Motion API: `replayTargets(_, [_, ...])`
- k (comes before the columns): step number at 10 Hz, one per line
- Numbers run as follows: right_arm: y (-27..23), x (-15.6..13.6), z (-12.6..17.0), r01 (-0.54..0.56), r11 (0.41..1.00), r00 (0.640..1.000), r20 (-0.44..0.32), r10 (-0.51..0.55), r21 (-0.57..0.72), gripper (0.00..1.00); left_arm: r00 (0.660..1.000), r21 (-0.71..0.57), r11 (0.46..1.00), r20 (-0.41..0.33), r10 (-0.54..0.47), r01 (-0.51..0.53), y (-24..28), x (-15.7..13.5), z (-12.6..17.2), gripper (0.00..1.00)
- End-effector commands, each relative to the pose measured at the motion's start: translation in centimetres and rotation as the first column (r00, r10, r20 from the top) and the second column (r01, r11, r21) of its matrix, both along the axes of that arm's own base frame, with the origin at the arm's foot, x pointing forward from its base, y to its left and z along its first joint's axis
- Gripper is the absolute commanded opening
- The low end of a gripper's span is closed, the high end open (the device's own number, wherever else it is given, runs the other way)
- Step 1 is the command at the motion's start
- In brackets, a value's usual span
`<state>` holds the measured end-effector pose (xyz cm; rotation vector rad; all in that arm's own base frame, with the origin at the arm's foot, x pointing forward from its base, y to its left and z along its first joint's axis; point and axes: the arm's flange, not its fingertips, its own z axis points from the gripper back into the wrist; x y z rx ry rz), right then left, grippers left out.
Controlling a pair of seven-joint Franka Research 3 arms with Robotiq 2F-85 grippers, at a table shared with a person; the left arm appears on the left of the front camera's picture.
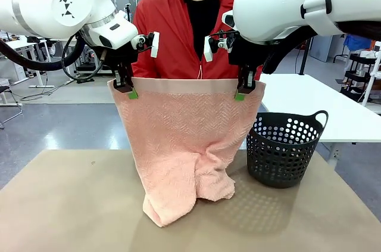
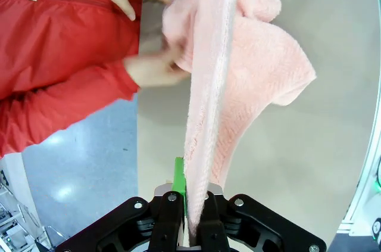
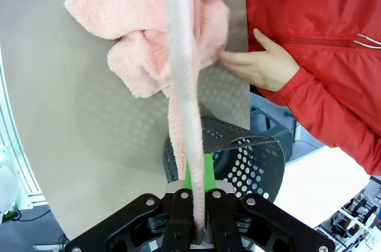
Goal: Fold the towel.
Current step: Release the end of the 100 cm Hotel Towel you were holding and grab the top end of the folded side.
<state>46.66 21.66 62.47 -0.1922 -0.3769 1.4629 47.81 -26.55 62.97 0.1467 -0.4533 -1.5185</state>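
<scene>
I'm holding the towel (image 1: 184, 139) up by its top corners, left claw (image 1: 128, 90) and right claw (image 1: 243, 92) each pinching one; it's hanging straight below them, top edge level between, its bottom bunching on the surface (image 1: 65, 204).

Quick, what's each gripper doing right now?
Left gripper: shut on one top corner of the salmon-pink terry cloth towel.
Right gripper: shut on the towel's other top corner.

Looks like a robotics lab: polished grey floor (image 1: 59, 127), white bench (image 1: 333, 109) far right, black shelf trolley (image 1: 364, 76) beyond it, desks (image 1: 18, 44) and loose floor cables (image 1: 53, 89) far left.
</scene>
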Motion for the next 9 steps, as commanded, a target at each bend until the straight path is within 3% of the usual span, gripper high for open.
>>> replayTargets(1, [-0.11,-0.05,0.05,-0.002,1.0,1.0,0.005,0.002,-0.011,0.0,1.0,0.001,1.0,0.004,0.013,-0.013,0.08,0.0,0.18,0.0])
replayTargets(9, [-0.11,-0.05,0.05,-0.002,1.0,1.0,0.005,0.002,-0.011,0.0,1.0,0.001,1.0,0.004,0.013,-0.013,0.08,0.0,0.18,0.0])
